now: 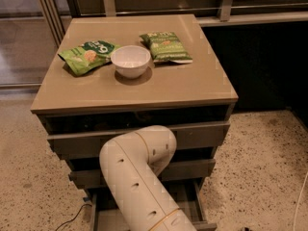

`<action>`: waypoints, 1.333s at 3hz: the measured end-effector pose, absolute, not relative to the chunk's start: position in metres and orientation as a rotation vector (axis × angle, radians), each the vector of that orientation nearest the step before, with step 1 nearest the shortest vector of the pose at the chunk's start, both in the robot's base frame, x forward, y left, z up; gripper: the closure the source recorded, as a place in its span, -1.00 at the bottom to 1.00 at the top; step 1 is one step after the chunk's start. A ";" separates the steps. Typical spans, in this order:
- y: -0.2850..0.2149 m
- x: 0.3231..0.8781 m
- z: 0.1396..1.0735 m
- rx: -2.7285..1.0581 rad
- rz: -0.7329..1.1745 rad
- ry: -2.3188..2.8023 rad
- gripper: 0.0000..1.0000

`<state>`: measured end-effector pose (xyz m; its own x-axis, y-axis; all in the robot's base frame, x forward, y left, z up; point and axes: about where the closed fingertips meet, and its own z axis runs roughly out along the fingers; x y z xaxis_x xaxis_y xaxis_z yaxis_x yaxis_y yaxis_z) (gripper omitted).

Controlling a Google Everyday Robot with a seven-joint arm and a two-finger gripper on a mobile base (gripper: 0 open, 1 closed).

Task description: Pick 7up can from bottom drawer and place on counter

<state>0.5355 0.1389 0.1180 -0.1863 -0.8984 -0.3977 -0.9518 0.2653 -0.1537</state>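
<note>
The robot's cream arm [139, 177] rises from the near edge and bends at an elbow right in front of the drawer cabinet, covering the middle of the two upper drawer fronts. The gripper is out of sight behind that elbow, down toward the drawers, so I cannot tell how its jaws stand or whether it holds anything. The bottom drawer [190, 198] stands pulled out toward the near side, its grey floor showing to the right of the arm. The 7up can cannot be seen (the arm hides most of the drawer). On the counter [187, 88] a white bowl [130, 60] sits between two green snack bags, one left [86, 57], one right [166, 47].
</note>
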 end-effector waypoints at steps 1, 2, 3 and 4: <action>0.139 0.535 0.118 -1.679 0.177 2.132 0.94; 0.139 0.535 0.118 -1.679 0.178 2.133 1.00; 0.138 0.534 0.118 -1.679 0.179 2.135 1.00; 0.127 0.526 0.122 -1.683 0.198 2.154 1.00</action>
<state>0.5262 0.1275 0.1218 -0.1960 -0.8988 -0.3920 -0.9552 0.2654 -0.1309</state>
